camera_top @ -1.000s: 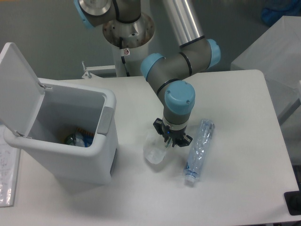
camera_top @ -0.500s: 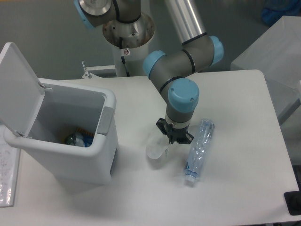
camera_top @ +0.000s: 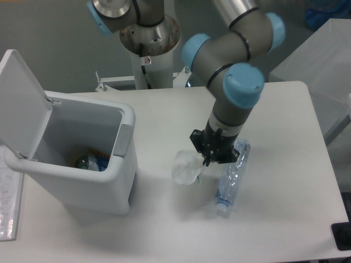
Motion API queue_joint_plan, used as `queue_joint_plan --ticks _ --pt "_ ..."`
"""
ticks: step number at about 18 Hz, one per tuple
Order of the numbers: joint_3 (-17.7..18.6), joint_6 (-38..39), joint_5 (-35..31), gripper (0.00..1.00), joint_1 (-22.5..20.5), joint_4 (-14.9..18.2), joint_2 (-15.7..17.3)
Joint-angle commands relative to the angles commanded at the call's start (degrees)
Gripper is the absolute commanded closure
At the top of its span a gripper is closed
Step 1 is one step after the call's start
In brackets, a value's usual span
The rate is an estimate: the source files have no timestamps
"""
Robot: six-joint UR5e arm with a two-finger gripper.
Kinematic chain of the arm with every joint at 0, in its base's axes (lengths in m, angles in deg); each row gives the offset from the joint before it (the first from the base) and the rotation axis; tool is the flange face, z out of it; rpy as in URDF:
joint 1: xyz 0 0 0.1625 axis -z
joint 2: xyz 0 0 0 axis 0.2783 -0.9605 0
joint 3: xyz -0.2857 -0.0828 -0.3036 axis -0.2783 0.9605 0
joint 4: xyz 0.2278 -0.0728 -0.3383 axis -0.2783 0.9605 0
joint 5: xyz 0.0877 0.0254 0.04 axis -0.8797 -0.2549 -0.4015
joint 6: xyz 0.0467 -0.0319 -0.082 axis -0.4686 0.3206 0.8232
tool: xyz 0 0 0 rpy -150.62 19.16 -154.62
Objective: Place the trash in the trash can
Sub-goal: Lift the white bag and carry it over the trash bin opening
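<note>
We pinch the crumpled clear plastic wrapper (camera_top: 186, 167) in our gripper (camera_top: 205, 160), hanging just above the white table (camera_top: 274, 219), beside the crushed clear plastic bottle (camera_top: 230, 176). We should carry it high enough to clear the rim of the large white open-lidded trash can (camera_top: 104, 186). Our arm reaches down from above, wrist vertical.

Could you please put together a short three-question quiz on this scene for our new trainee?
1. True or false: the bin lid is open.
2. What does the gripper hold? A) bottle B) wrapper C) nothing
3. Where does the bottle lie?

Key:
1. True; some items already lie inside.
2. B, the wrapper, hanging at the fingertips.
3. On the table, beside the gripper, on the side away from the bin.
</note>
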Motion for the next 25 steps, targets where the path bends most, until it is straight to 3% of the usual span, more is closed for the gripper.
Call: queue_joint_plan --ticks 6,13,18,25 --pt "-7.39 7.65 9.15 1.0 -0.88 -0.35 0.0" --pt "-11.61 16.44 19.52 1.0 -0.71 -0.7 0.78" --pt "-10.04 17.94 22.26 1.0 0.96 -0.53 4.3" --pt "-2.66 19.34 21.73 1.0 7.46 -0.53 9.93"
